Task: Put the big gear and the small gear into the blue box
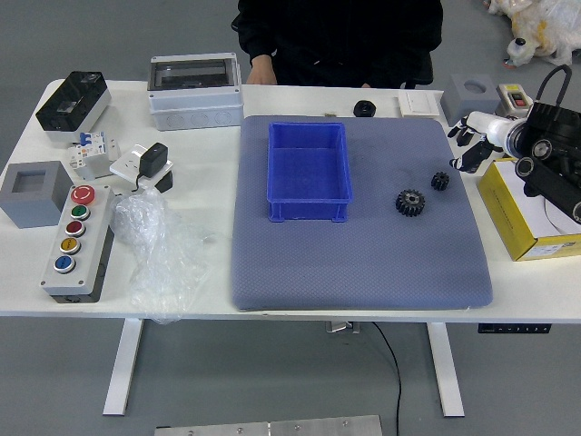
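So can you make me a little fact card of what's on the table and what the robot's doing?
Blue box: empty, on the mat; blue box
Big gear: black, right of the box, outside it
Small gear: black, beyond the big gear and further right
Robot's right hand: near the small gear, fingers spread, holding nothing
Robot's left hand: out of view
Person's hand: at the table's far edge
Buttons: five, on a grey box at left
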